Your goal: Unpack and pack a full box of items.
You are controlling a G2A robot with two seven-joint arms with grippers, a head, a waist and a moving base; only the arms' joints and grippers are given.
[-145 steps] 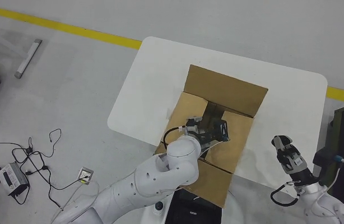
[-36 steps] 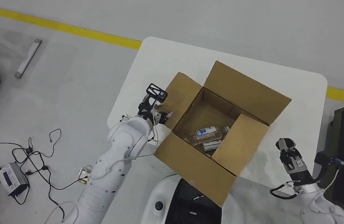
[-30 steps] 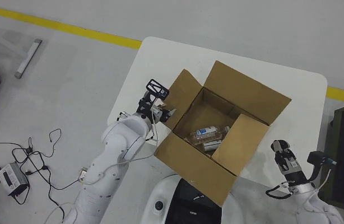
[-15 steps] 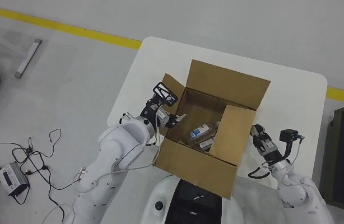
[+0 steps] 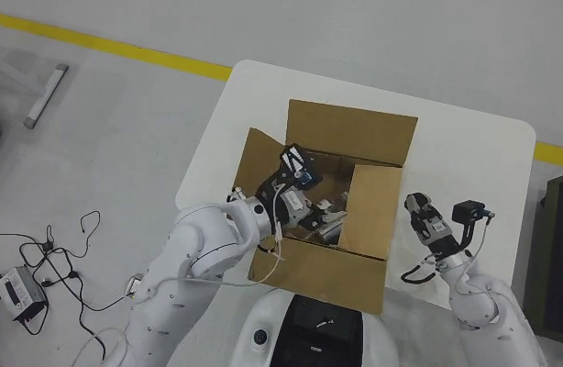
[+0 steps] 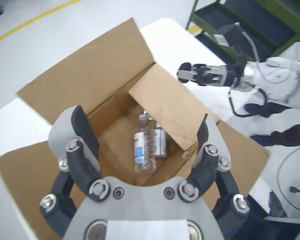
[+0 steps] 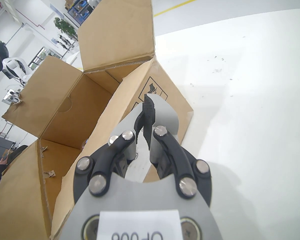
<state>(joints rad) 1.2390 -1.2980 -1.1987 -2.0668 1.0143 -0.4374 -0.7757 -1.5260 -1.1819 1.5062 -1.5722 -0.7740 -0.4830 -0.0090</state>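
Observation:
An open cardboard box [image 5: 350, 133] stands on the white table [image 5: 465, 147] with its flaps raised. Clear plastic bottles [image 6: 143, 151] with blue and white labels lie on its floor, also seen in the top view as bottles [image 5: 327, 220]. My left gripper [image 6: 145, 131] hangs open above the box's inside, over the bottles, holding nothing; from above, this gripper [image 5: 297, 170] is over the box's left half. My right gripper [image 7: 147, 108] is shut and empty, just outside the box wall [image 7: 160, 86]. In the top view it [image 5: 415, 206] sits beside the box's right flap.
A green metal rack [image 6: 240, 13] stands past the table's right end. Cables and a power box [image 5: 43, 266] lie on the floor at the left. Bare tabletop lies to the right of the box and behind it.
My left gripper has moved from the box's left flap to above its inside. The box has turned a little and its flaps still stand open. My right gripper came in beside the right flap.

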